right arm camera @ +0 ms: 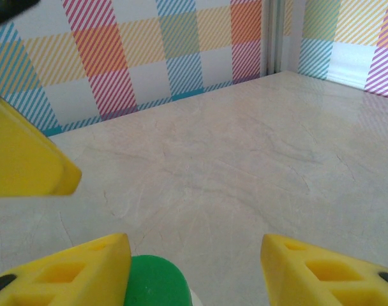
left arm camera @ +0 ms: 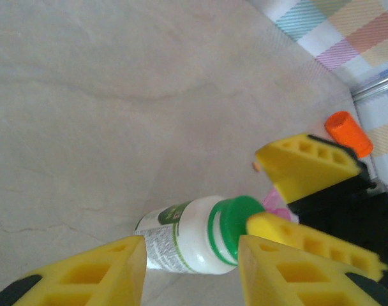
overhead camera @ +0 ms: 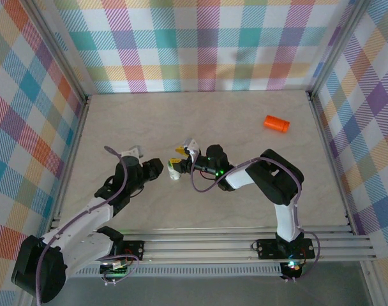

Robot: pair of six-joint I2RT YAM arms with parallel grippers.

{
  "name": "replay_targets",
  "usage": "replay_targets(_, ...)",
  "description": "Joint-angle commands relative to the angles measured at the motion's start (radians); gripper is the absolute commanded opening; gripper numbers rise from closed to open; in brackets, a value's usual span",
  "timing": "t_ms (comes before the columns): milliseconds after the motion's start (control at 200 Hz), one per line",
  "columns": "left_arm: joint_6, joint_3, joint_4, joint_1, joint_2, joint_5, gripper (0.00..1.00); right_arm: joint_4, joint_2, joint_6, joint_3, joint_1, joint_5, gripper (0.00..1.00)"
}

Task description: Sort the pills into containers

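Observation:
The white bottle (left arm camera: pixel 181 239) with its green cap (left arm camera: pixel 229 226) lies crosswise before my left gripper's (left arm camera: pixel 191 242) yellow fingers, which are still short of it. On the table's middle, the bottle (overhead camera: pixel 175 172) sits between the left gripper (overhead camera: pixel 161 168) and the right gripper (overhead camera: pixel 183 162). My right gripper (right arm camera: pixel 194 245) stands open, one finger against the green cap (right arm camera: pixel 152 284) and the other well clear of it. A pink tube (left arm camera: pixel 274 203) shows just behind the cap. A small orange pill (left arm camera: pixel 255 166) lies on the table near it. The orange vial (overhead camera: pixel 277 123) lies on its side far right.
The marbled table (overhead camera: pixel 200 127) is walled by checked panels on three sides. A metal rail (overhead camera: pixel 245 245) runs along the near edge by the arm bases.

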State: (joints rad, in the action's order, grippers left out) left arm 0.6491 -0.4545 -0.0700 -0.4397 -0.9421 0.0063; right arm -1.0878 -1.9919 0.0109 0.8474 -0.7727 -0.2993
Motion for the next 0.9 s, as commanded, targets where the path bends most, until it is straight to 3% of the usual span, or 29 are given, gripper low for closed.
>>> replay_targets(0, 0.005, -0.036, 0.009, 0.017, -0.04, 0.035, 0.43, 0.38, -0.09, -0.039, -0.063, 0.003, 0.044, 0.55)
replay_targets(270, 0.044, -0.046, -0.071, 0.018, -0.195, 0.103, 0.4, 0.45, -0.035, 0.059, -0.024, 0.019, -0.017, 0.55)
replay_targets(420, 0.061, -0.035, -0.14, 0.018, -0.207, 0.144, 0.41, 0.486, -0.022, 0.077, -0.012, 0.019, -0.044, 0.54)
replay_targets(620, 0.049, -0.021, -0.128, 0.018, -0.179, 0.113, 0.42, 0.489, -0.036, 0.08, -0.005, 0.02, -0.06, 0.5)
replay_targets(800, 0.06, -0.023, -0.171, 0.018, -0.257, 0.156, 0.41, 0.492, -0.035, 0.086, 0.0, 0.02, -0.072, 0.49)
replay_targets(895, 0.076, -0.011, -0.211, 0.019, -0.281, 0.167, 0.4, 0.501, -0.033, 0.09, 0.004, 0.019, -0.081, 0.43)
